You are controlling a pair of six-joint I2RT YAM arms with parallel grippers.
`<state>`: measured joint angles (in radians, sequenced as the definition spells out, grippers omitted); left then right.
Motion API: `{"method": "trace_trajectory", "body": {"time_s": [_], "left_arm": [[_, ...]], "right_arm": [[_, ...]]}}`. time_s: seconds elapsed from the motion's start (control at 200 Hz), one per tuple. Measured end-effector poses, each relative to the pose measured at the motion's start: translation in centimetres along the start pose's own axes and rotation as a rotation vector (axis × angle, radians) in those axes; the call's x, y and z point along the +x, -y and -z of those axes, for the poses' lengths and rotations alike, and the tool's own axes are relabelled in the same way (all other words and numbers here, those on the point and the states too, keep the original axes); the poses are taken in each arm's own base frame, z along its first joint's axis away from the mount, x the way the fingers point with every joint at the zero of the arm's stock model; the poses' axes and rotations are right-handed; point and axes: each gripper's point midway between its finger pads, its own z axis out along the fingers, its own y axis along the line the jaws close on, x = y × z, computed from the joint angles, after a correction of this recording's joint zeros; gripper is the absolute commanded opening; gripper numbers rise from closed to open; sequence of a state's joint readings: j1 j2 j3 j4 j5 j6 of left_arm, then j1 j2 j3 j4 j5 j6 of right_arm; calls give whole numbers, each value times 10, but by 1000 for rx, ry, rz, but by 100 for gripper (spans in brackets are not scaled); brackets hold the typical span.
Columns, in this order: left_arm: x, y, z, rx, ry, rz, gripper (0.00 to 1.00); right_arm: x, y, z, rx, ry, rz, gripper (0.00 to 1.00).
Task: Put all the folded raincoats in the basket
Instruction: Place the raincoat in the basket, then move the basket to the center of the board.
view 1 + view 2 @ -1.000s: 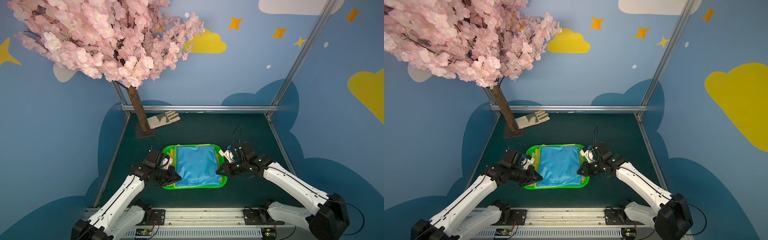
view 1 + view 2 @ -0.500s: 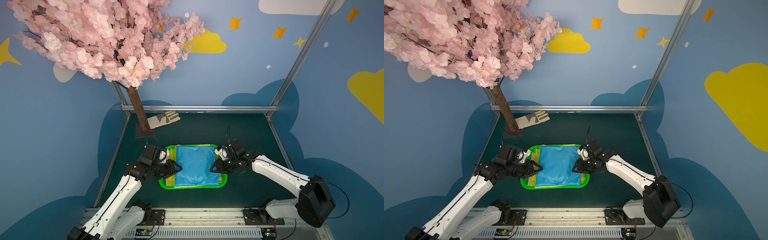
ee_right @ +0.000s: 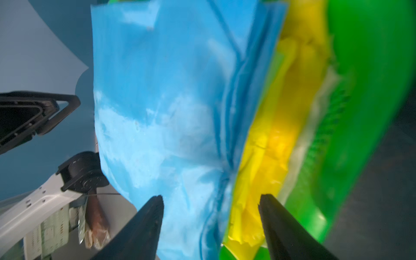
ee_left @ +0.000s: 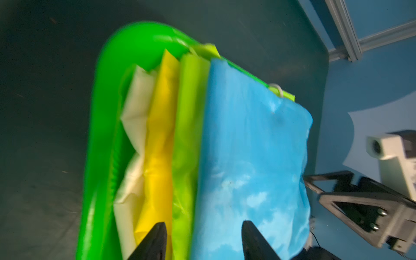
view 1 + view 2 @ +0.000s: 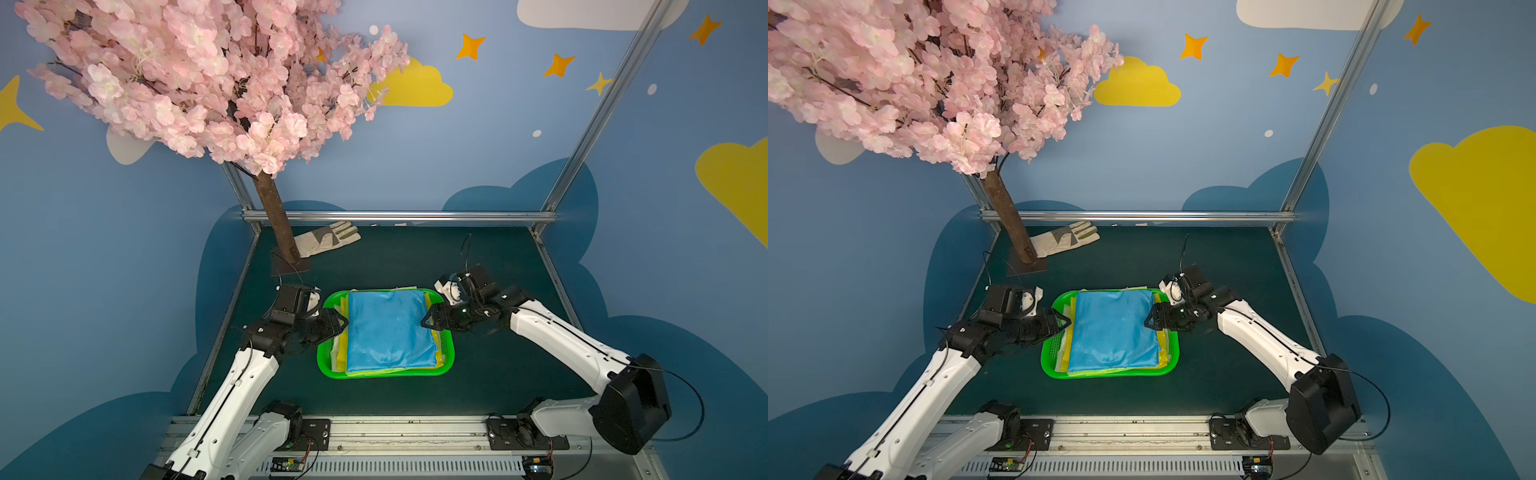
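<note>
Dark green desk inside blue walls painted with clouds and stars. Far left corner: pink blossom tree, pale glove lying just beside its trunk. Left of centre, towards the front edge: left gripper, jaws parted, gripping nothing, at the left rim of the green basket. Inside the basket: folded blue raincoat, lying on top of yellow, lime and white folded sheets. At the right rim: right gripper, jaws likewise apart beside the raincoat's edge. Probably not touching the fabric, though blur makes that hard to tell.
</note>
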<state>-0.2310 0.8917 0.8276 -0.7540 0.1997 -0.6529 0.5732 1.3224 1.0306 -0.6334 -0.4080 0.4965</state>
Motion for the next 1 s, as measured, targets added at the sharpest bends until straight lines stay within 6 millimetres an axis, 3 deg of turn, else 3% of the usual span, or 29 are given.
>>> {"method": "trace_trajectory", "body": {"time_s": [0.07, 0.24, 0.345, 0.461, 0.636, 0.721, 0.791, 1.001], "left_arm": [[-17, -14, 7, -77, 107, -3, 73], [-40, -50, 11, -227, 242, 47, 69], [-36, -67, -5, -263, 202, 80, 63], [-15, -75, -33, -229, 110, 101, 52], [7, -71, -67, -156, -45, 141, 24], [7, -56, -74, -80, -76, 104, 12], [6, -43, -80, -33, -90, 99, 11], [-2, -31, -94, -30, -101, 82, 12]], "right_arm": [[-17, 16, 19, 59, 97, -25, 75], [-40, 39, 49, 136, 237, -59, 75], [-43, 47, 52, 153, 254, -75, 75], [-39, 57, 49, 164, 243, -98, 74], [-27, 66, 41, 155, 205, -142, 74], [-23, 68, 37, 145, 188, -156, 74], [-21, 69, 33, 139, 169, -164, 74], [-19, 78, 23, 140, 128, -195, 74]]}}
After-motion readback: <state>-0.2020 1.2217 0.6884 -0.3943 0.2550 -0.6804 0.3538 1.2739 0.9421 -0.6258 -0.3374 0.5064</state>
